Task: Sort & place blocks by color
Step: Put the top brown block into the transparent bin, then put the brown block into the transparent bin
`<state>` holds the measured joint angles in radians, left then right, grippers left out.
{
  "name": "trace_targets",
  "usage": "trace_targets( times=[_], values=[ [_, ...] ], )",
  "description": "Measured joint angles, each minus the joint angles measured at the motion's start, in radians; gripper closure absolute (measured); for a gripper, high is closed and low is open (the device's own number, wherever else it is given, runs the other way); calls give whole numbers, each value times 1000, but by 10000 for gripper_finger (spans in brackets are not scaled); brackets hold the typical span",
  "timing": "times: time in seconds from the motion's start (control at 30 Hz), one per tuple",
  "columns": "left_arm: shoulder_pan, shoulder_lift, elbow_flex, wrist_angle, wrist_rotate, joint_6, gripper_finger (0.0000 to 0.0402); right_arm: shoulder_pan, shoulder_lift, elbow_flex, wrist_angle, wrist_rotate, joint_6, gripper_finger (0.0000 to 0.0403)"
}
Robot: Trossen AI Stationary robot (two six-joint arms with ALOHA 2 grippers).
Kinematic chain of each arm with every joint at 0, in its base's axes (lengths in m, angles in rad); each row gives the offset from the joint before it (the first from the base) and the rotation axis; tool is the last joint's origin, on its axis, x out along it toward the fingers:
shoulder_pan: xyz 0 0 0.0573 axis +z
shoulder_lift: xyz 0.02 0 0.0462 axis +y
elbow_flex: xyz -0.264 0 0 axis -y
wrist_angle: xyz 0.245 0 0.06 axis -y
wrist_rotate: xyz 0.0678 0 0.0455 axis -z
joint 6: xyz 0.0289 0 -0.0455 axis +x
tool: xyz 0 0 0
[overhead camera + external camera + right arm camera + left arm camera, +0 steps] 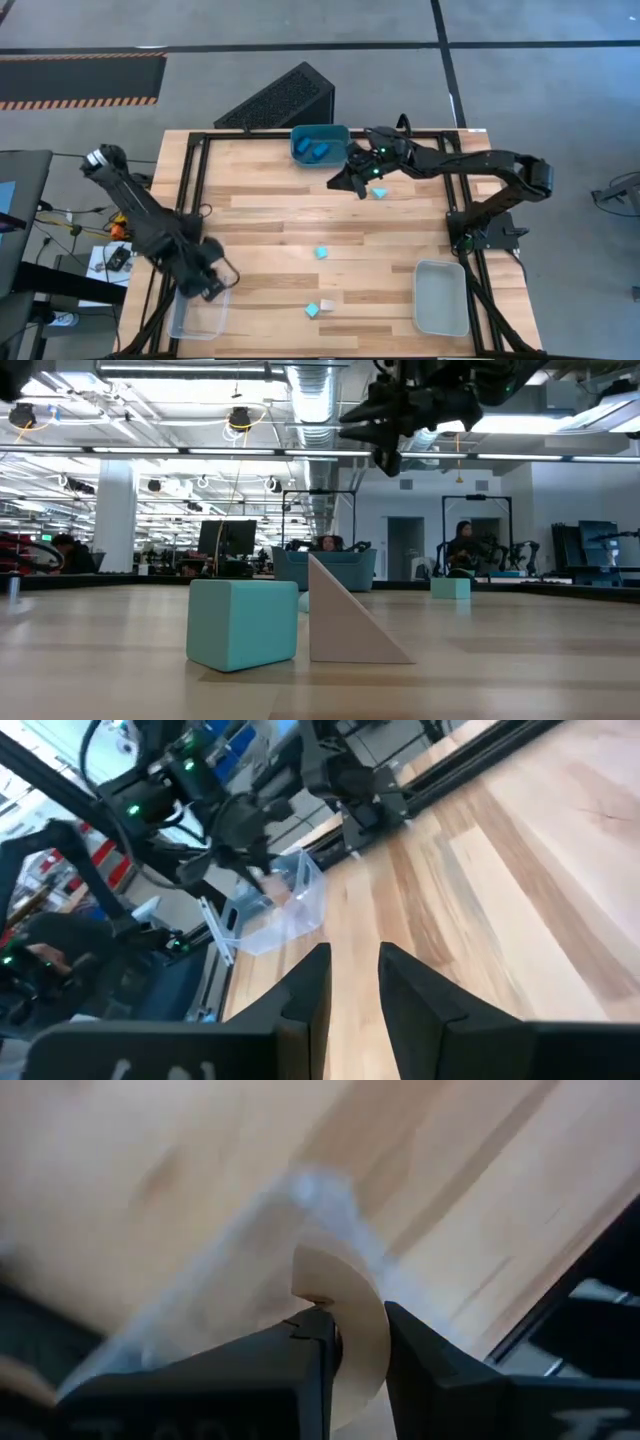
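So, block count from the high view: you've got two dark blue blocks (pixel 318 150) sitting inside the blue bin (pixel 300 136) at the table's far edge. Out on the wood there are three cyan blocks: one (pixel 380 193) just beside the blue bin on its near right, almost under the right gripper; one (pixel 321 253) mid-table, well apart from the bin toward the near side; one (pixel 313 311) farther still, near the front edge. Touching that last one is a single tan wedge (pixel 327 302). The low view shows the pair close up: cyan cube (pixel 241 622) and tan wedge (pixel 348 616) side by side, upright on the table.

One more tan piece: a curved tan block (pixel 345 1325) pinched in the left gripper (pixel 360 1342), fingers closed onto it from both sides. That gripper (pixel 205 281) hangs over the clear bin (pixel 198 318) at the near left corner, diagonally across the table from the blue bin.

Bins: three in total. Blue one, clear one, and a grey bin (pixel 441 297) at the near right corner, well apart from the blue bin.

Right gripper (pixel 352 177) sits just beside the blue bin's right edge, raised off the table in the low view (pixel 385 435). Its wrist view shows the fingers (pixel 305 988) parted by a narrow gap, nothing between them.

Other stuff: a dark perforated panel (pixel 280 98) leans off the table just behind the blue bin. Black frame rails (pixel 195 180) run along the table edges.
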<state>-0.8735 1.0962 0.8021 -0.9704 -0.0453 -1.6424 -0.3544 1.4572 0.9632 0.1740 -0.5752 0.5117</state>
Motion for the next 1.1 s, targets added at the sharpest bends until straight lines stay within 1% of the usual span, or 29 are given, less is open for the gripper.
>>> trace_targets(
  times=[0.13,0.23,0.3,0.4,0.5,0.57,0.63,0.7,0.8,0.9,0.93,1.0,1.03,1.1],
  values=[
    [-88,98,0,4,61,-143,360,-4,-30,-40,10,-2,44,296],
    [-121,156,3,19,67,-245,355,9,-77,-57,13,-1,69,296],
    [-127,184,6,42,60,-282,343,17,-112,-57,-11,4,64,296],
    [-134,205,2,80,-5,-325,310,16,-175,-57,-47,-16,64,296],
    [-135,205,0,97,-45,-362,263,-13,-270,-57,-69,-81,62,296],
    [-135,205,0,112,-24,-397,232,-36,-341,-57,-110,-103,35,296],
    [-127,198,0,115,19,-446,208,-55,-401,-57,-181,-99,-33,296],
    [-111,190,14,99,29,-502,193,-71,-443,-56,-274,-58,-108,295],
    [-84,170,70,19,-64,-514,188,-80,-479,-57,-428,39,-154,295],
    [-50,166,154,-104,-203,-514,198,-45,-500,-57,-525,137,-180,295],
    [-42,166,180,-137,-270,-507,202,-25,-505,-57,-532,181,-182,295],
    [-26,165,218,-149,-431,-451,213,24,-513,-57,-518,273,-182,295],
    [-14,164,228,-135,-508,-408,219,47,-515,-57,-497,311,-179,295],
    [12,165,240,-86,-629,-301,231,92,-517,-57,-446,369,-164,295]
  ],
)
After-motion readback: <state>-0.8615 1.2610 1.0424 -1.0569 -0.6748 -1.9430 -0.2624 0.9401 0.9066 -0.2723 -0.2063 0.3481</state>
